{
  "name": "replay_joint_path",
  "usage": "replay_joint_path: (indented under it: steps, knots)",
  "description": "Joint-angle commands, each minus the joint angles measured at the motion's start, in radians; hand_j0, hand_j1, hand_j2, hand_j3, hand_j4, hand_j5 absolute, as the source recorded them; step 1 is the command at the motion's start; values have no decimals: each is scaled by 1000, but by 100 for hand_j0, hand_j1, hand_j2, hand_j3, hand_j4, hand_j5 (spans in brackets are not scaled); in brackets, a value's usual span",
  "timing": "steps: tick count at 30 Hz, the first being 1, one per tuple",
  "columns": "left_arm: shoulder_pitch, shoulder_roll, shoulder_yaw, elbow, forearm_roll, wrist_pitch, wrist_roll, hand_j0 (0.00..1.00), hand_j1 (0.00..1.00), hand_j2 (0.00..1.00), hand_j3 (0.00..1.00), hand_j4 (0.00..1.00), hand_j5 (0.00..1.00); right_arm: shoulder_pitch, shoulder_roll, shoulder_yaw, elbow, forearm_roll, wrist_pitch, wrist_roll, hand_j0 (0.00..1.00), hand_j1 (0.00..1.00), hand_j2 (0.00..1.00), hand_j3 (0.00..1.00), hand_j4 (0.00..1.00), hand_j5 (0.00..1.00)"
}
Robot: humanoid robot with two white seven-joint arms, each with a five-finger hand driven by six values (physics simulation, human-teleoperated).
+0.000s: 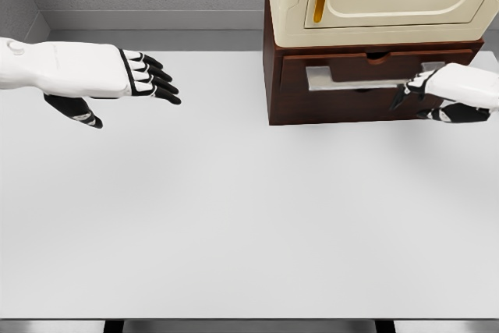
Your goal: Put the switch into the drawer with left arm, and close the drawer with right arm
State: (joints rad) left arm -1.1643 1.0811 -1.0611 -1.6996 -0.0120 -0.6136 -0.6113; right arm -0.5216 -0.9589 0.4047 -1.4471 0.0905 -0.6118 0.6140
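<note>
At the cabinet: my right hand (pixel 452 97) sits at the drawer (pixel 366 76), which is nearly shut; its fingers curl loosely and grasp nothing.
Risk: pushing off-centre, my hand could slide off the drawer front.
Switch: not visible anywhere; I judge it is inside the drawer, away from both hands.
Left hand (pixel 117 74): hovers over the desk (pixel 234 216), well apart, fingers released, empty.
</note>
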Motion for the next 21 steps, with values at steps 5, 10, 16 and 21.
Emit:
replay_joint_path:
  steps: [5,10,16,21]
  knots:
    - [0,0,1,1,4,3,0,100,100,100,100,100,100,-15,9,26,17,0,1,-3,61,61,61,61,61,61]
    - [0,0,1,1,4,3,0,100,100,100,100,100,100,-11,6,23,20,11,1,-3,62,62,62,62,62,62]
    - [0,0,1,1,6,3,0,100,100,100,100,100,100,38,-27,-52,-1,11,1,-3,62,62,62,62,62,62]
    - [0,0,1,1,6,3,0,100,100,100,100,100,100,104,-27,-205,-4,2,1,-3,62,62,62,62,62,62]
